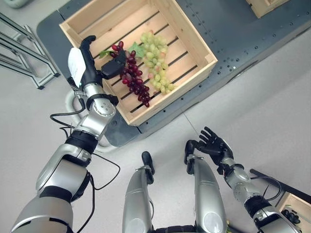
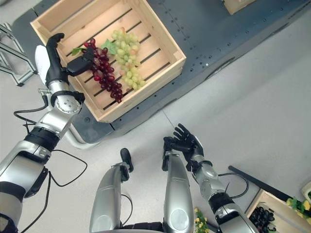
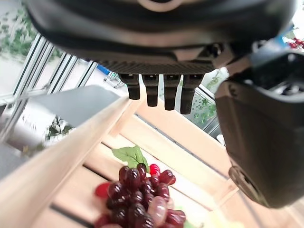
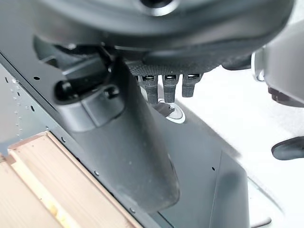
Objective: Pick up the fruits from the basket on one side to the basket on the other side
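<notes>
At the lower right of the frame my right hand point(image 1: 214, 144) hangs over the floor, fingers spread and holding nothing; a second crate point(image 2: 279, 213) there is cut off by the corner, its dark fruit hard to make out. Farther up, at upper left, my left hand point(image 1: 92, 65) stands over the wooden crate point(image 1: 194, 41) rim, fingers straight, thumb above the red grapes point(image 1: 135, 80). Green grapes point(image 1: 155, 60) lie beside them on the slats.

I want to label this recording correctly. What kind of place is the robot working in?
Probably an indoor robot test space, not a home or a shop. A wooden crate with red grapes and green grapes rests on a dark riveted metal platform above a plain grey floor.
</notes>
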